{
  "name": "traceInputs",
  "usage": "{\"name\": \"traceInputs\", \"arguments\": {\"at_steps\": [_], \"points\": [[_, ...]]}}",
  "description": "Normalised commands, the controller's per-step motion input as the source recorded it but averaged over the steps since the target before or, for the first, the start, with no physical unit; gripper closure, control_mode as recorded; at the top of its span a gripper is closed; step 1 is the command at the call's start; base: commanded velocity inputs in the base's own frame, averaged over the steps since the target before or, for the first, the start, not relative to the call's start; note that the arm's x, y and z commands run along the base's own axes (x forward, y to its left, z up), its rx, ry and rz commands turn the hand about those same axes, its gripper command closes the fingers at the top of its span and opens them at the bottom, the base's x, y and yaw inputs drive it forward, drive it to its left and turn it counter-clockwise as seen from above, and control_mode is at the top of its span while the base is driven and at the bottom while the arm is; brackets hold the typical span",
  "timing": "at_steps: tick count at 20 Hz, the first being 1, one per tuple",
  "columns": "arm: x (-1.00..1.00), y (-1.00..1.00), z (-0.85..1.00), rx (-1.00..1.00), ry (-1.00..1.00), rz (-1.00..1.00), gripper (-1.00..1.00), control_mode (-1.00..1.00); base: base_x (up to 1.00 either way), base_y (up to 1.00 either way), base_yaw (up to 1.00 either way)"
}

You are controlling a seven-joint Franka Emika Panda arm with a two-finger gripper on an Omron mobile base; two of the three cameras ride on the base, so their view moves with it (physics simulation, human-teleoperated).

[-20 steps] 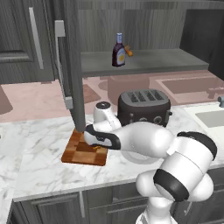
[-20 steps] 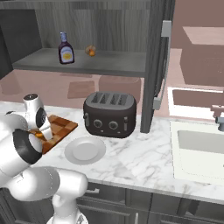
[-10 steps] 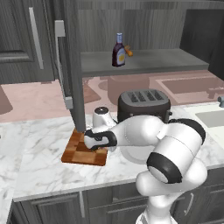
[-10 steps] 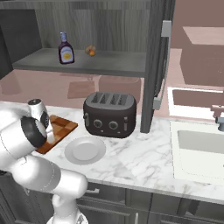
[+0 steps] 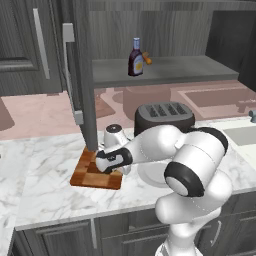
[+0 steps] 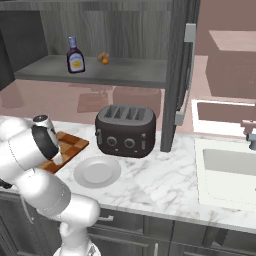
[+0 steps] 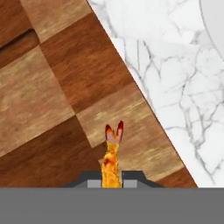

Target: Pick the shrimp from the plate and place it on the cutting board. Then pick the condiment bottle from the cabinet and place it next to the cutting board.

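My gripper (image 7: 112,179) is shut on the shrimp (image 7: 112,155), a small curved orange piece with its tail pointing away from the fingers. It hangs just above the checkered wooden cutting board (image 7: 57,87), close to the board's edge. In the left base view the hand (image 5: 112,162) sits low over the cutting board (image 5: 87,172). The plate (image 6: 97,171) lies bare beside the cutting board (image 6: 72,144), and its rim (image 7: 216,26) shows in the hand view. The condiment bottle (image 5: 135,57) (image 6: 75,56) stands upright on the cabinet shelf (image 5: 170,70).
A dark toaster (image 5: 164,117) (image 6: 125,131) stands behind the plate. The open cabinet door with its silver bar handle (image 5: 70,75) hangs just above the board's far end. A small orange object (image 6: 104,58) lies on the shelf near the bottle. A sink (image 6: 230,167) is at the right.
The arm has folded further over the counter, and the hand has sunk lower over the cutting board with the shrimp still held.
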Motion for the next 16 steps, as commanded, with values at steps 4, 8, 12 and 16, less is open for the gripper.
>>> {"name": "traceInputs", "arguments": {"at_steps": [4, 8, 12, 16], "points": [[0.11, 0.09, -0.11, 0.0, 0.0, -0.03, 1.0, -1.0, 0.0, 0.0, 0.0], [0.1, 0.09, -0.23, 0.0, 0.0, -0.02, 1.0, -1.0, 0.0, 0.0, 0.0], [0.09, 0.08, -0.35, 0.0, 0.0, -0.02, 1.0, -1.0, 0.0, 0.0, 0.0], [0.1, 0.07, -0.37, 0.0, 0.0, -0.01, 1.0, -1.0, 0.0, 0.0, 0.0]]}}
